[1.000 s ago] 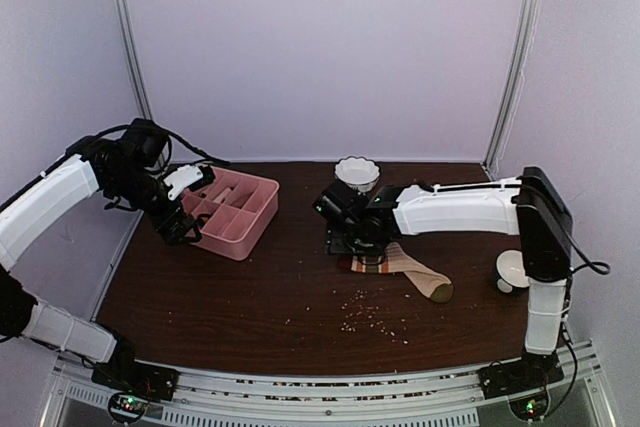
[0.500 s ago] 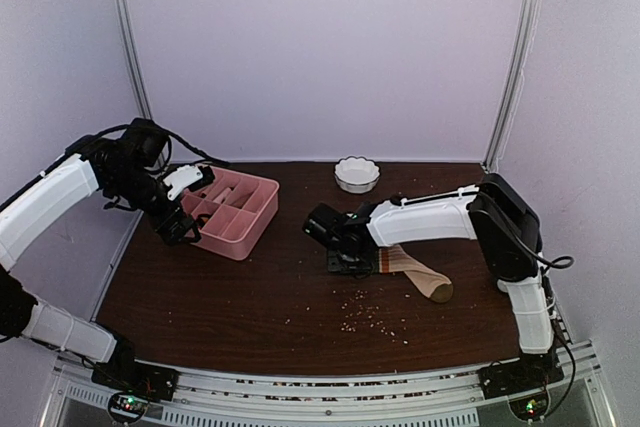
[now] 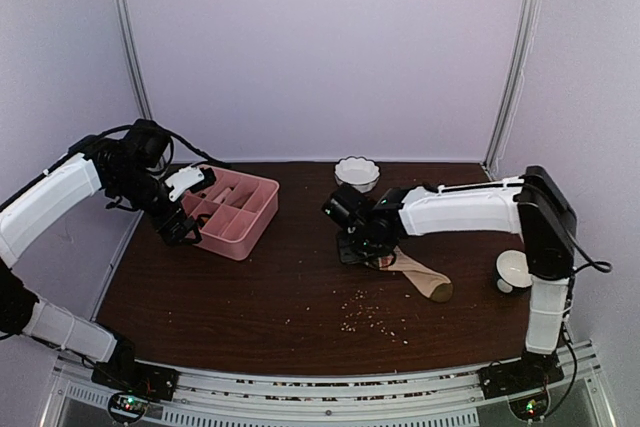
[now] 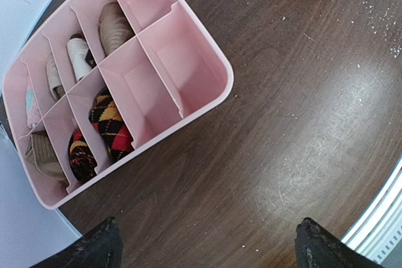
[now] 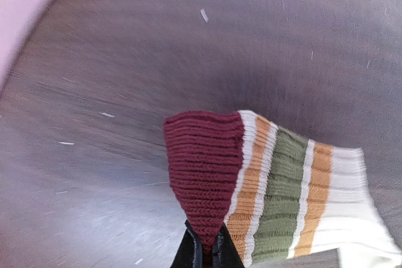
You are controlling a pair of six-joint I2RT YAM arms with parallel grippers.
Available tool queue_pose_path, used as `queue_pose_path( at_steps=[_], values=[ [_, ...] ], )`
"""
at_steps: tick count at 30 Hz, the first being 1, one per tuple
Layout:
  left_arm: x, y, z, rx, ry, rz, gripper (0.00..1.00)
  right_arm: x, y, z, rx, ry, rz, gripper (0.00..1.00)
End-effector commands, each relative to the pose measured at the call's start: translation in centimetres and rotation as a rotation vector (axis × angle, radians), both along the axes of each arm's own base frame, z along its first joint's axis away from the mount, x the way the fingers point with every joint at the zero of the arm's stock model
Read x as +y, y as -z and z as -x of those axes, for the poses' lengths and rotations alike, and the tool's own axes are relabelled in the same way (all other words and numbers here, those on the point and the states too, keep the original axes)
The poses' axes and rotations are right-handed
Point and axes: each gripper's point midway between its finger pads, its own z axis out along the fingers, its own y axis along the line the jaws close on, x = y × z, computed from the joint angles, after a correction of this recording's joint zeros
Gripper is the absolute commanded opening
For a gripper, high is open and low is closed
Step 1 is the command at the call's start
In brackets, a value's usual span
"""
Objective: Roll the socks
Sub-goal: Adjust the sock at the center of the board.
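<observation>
While the left gripper (image 4: 207,246) hangs wide open, empty, above the tray (image 4: 227,86) at the left edge, the right gripper (image 5: 205,250) is pinched shut on the red cuff (image 5: 204,167) of the sock (image 5: 282,186) right of the table's (image 3: 250,287) centre, so the roll looks to be starting, and next calls for curling that cuff toward the toe (image 3: 438,292).

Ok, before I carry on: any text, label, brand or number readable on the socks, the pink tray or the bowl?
No readable text in any view.
Striped sock: coloured bands only, no lettering.
Pink tray: plain walls, no label; the patterned socks inside show diamonds only.
White bowl: too small to tell any marking.
</observation>
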Motion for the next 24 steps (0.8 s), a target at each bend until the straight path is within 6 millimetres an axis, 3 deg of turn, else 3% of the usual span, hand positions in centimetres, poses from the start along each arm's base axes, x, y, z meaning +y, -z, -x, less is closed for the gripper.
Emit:
queue_pose_path(
  at_steps=[1,7,11,18,22,24],
  values=[
    [0.2,-0.4,-0.1,-0.014,0.008,-0.002,0.98,0.8,-9.5,-0.9,-0.077,-0.136,-0.197,0.00],
    [0.2,-0.3,0.0,-0.004,0.014,-0.005,0.98,-0.4,-17.3,-3.1,-0.118,-0.184,-0.351,0.00],
    [0.2,-0.4,0.0,-0.007,0.016,-0.006,0.98,-1.6,-20.0,-5.7,-0.150,-0.185,-0.368,0.00],
    [0.2,-0.5,-0.3,-0.009,0.014,-0.012,0.98,-2.6,-24.5,-10.2,-0.309,-0.195,-0.249,0.00],
    [0.2,-0.7,-0.5,-0.013,0.010,-0.014,0.98,-1.7,-25.2,-10.3,-0.361,-0.252,-0.246,0.00],
    [0.2,-0.6,-0.6,-0.011,0.009,-0.017,0.98,-0.4,-23.4,-9.0,-0.331,-0.322,-0.235,0.00]
  ],
)
